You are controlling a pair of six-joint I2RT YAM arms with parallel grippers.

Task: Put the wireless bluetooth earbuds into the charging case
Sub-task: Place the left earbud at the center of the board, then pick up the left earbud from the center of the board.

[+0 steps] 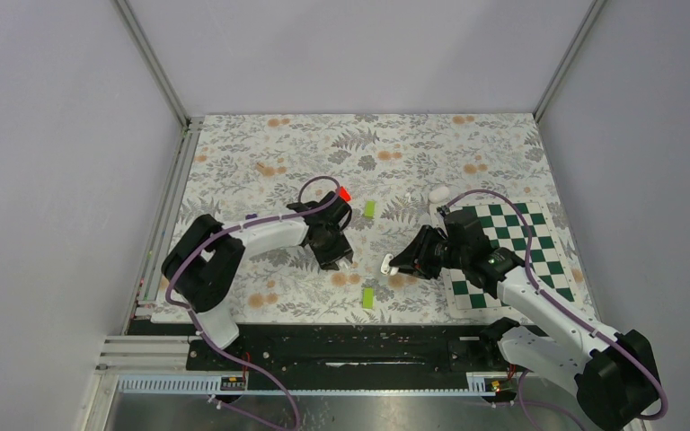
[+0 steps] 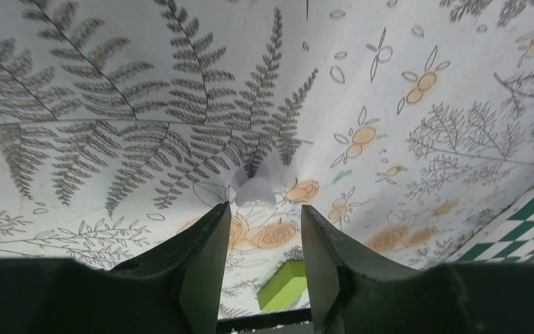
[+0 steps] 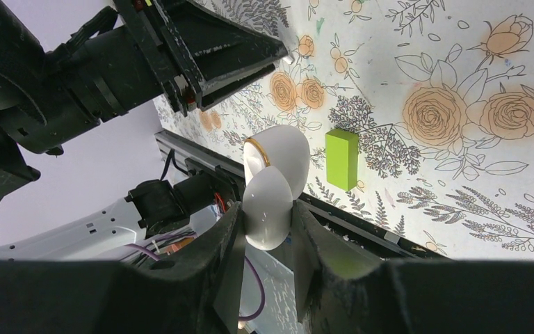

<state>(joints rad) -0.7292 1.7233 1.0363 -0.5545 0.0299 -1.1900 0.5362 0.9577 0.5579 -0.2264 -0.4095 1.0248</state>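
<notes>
The charging case (image 3: 271,188) is a glossy white pebble with its lid hinged open, showing a gold ring. My right gripper (image 3: 268,209) is shut on its lower half and holds it above the floral mat, seen in the top view as case (image 1: 386,263) and gripper (image 1: 397,265). One tiny white earbud (image 2: 255,191) lies on the mat just beyond the fingertips of my left gripper (image 2: 261,207). That gripper is open with nothing between its fingers. In the top view the left gripper (image 1: 341,259) stands just left of the case.
A lime-green block (image 1: 368,297) lies near the front edge and another (image 1: 369,208) farther back beside a red block (image 1: 345,193). A green-and-white checkered mat (image 1: 512,256) covers the right side. A small white rounded object (image 1: 437,193) sits at its far left corner.
</notes>
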